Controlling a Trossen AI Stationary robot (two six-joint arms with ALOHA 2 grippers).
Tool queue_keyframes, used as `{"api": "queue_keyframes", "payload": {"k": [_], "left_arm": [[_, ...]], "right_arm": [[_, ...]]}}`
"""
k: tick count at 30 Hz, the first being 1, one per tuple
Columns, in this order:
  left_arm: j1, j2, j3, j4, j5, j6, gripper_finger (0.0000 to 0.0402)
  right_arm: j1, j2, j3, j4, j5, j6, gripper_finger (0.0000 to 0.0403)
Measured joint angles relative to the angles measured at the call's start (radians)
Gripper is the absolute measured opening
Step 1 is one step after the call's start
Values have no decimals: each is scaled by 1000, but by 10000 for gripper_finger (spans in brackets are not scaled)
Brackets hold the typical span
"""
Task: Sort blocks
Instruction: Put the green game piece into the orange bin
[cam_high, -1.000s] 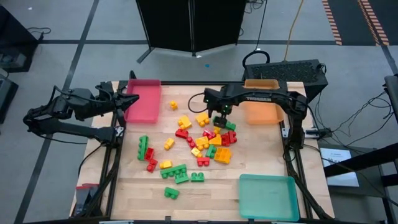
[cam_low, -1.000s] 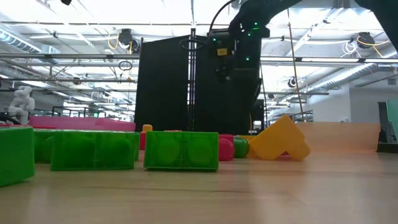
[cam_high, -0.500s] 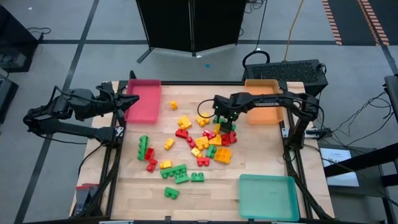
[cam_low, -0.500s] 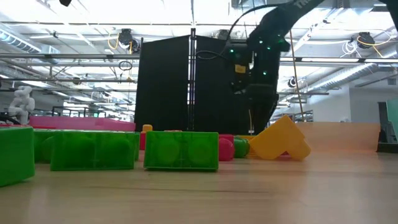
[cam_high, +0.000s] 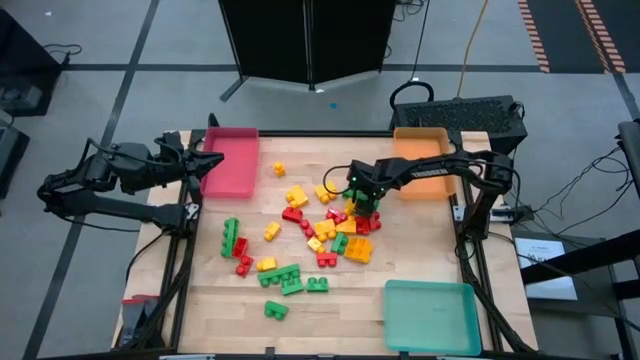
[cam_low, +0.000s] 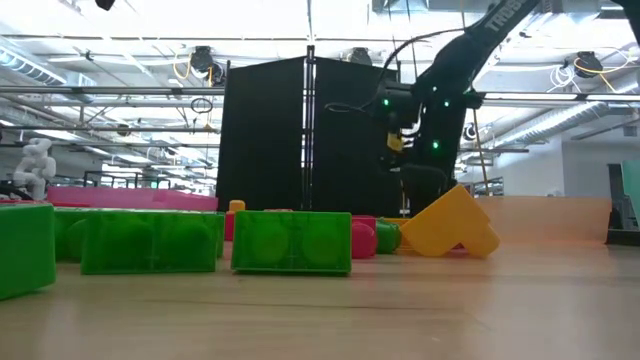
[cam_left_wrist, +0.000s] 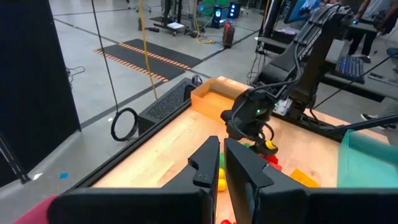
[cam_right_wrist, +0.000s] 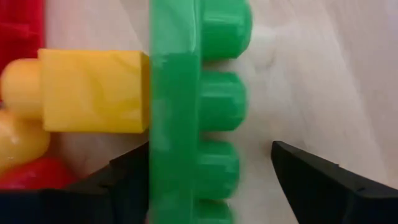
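Wooden slatted table (cam_high: 420, 265) carries three smooth rectangular plastic trays: pink tray (cam_high: 231, 161), orange tray (cam_high: 422, 176), teal tray (cam_high: 432, 316). All look empty, so sorting seems barely begun. The blocks (cam_high: 310, 235), glossy studded plastic in red, yellow and green, lie scattered mid-table between the trays. Right gripper (cam_high: 364, 204) is low over the pile's far right edge, jaws wide, straddling a green block (cam_right_wrist: 199, 118), not clamped. Left gripper (cam_high: 215, 160) waits pinched closed, empty, at the pink tray.
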Motion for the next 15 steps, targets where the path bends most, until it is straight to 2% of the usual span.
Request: {"api": "queue_keyframes", "payload": {"k": [3,7,15], "left_arm": [[0,0,0,0,0,0,31],[0,0,0,0,0,0,31],[0,0,0,0,0,1,31]], "right_arm": [[0,22,-14,1,-5,15,253],[3,30,-16,-3,-10,31,152],[3,31,46,-77,-19,62,147]]}}
